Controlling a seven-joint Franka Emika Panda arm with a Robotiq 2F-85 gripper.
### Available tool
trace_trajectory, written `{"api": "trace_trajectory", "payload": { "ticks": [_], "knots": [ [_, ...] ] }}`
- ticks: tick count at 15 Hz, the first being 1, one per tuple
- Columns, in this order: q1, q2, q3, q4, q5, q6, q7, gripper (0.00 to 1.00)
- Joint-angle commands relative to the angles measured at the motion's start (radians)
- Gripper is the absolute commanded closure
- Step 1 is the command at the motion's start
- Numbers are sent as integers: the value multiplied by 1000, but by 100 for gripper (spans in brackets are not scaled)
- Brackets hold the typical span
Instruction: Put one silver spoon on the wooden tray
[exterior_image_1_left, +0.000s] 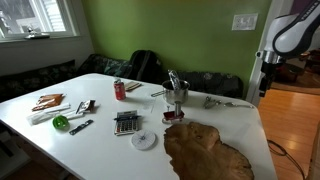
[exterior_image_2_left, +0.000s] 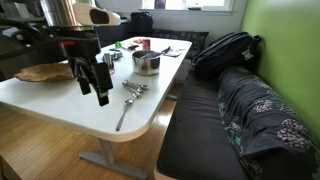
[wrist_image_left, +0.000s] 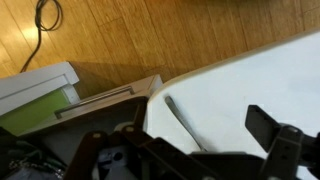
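Claw: wide open and released! The claw hangs just above the near end of the tabletop, its black fingers spread with nothing between them.
Arm: the pale arm shows at the far right of an exterior view, past the end of the tabletop.
Silver spoon: there it is, the silver spoon, lying flat and alone on the bare white top near the rounded end. It is just beside the claw and not touched by it.
Wrist view: looking straight down, the silver spoon runs slantwise close to the tabletop's edge. One dark finger juts in at the right, and the wood floor lies beyond.
Other cutlery: a small heap of cutlery lies near the spoon, between it and the metal cup.
Wooden tray: the wooden tray sits on the far side of the claw from the spoon, well apart from it. In an exterior view its wavy dark slab fills the near part of the tabletop.
Around the tray: a white disc lies just beside its edge, a calculator is near that, and a red can stands farther back.
Bench: a black backpack rests on the dark bench alongside.
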Motion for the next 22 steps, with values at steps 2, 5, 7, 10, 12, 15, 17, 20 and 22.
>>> {"api": "trace_trajectory", "payload": {
  "ticks": [2, 5, 7, 10, 12, 15, 17, 20, 22],
  "knots": [
    [15, 55, -1, 67, -10, -47, -3, 0],
    [21, 103, -2, 143, -52, -105, 48, 0],
    [13, 112, 7, 136, -44, -64, -9, 0],
    [24, 141, -9, 120, -148, 69, -57, 0],
    [17, 168, 11, 102, -162, 147, -117, 0],
    [-79, 201, 142, 77, 35, 197, -327, 0],
    [-169, 251, 246, 111, 198, 156, -447, 0],
    [-140, 231, 232, 106, 232, 101, -448, 0],
    [-168, 245, 254, 124, 266, 78, -479, 0]
  ]
}}
